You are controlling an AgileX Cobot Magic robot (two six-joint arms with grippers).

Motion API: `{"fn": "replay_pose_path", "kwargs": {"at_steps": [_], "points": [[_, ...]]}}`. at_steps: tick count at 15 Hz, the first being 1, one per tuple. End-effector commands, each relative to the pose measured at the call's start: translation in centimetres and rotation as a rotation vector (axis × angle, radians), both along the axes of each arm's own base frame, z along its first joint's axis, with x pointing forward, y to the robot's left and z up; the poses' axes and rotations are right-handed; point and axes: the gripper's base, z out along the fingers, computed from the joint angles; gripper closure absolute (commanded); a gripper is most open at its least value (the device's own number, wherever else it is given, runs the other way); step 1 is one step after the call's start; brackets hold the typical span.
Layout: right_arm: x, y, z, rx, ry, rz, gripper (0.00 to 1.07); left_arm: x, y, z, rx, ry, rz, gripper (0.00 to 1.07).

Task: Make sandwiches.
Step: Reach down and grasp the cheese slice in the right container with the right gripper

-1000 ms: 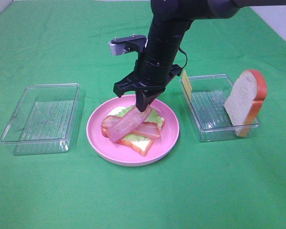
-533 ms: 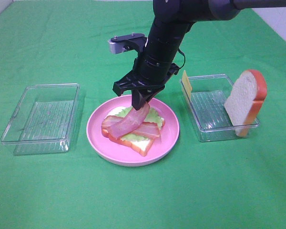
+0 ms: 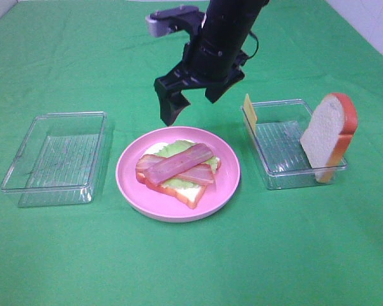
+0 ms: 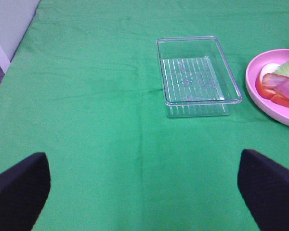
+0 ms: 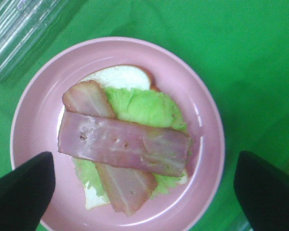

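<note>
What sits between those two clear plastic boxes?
The pink plate carrying the half-built sandwich, with nothing else on the cloth there, seen in the high camera view.

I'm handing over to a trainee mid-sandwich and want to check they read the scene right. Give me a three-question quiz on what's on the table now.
1. True or false: the right gripper is holding a bacon strip.
2. How many bacon strips lie on the lettuce?
3. Where is the spare bread slice? A: in the gripper. B: leaning in the tray with the cheese. C: on top of the bacon.
Key: 1 false, its jaws stand open above the plate. 2 two, crossed. 3 B.
</note>
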Motion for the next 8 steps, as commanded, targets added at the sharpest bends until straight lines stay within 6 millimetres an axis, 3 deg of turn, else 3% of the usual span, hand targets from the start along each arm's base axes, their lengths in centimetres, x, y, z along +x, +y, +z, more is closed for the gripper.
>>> {"fn": "replay_pose_path", "kwargs": {"at_steps": [1, 4, 8], "points": [[-0.3, -0.8, 4.4, -0.013, -0.066, -0.041, 0.11, -0.2, -0.1, 0.0, -0.006, -0.017, -0.001, 0.06], [0.4, -2.2, 6.3, -0.136, -0.134, -0.121, 0.11, -0.2, -0.1, 0.0, -0.006, -0.017, -0.001, 0.06], [1.2, -3.2, 5.1, -0.251, -0.148, -0.193, 0.11, -0.2, -0.1, 0.0, -0.006, -0.017, -0.001, 0.06]]}}
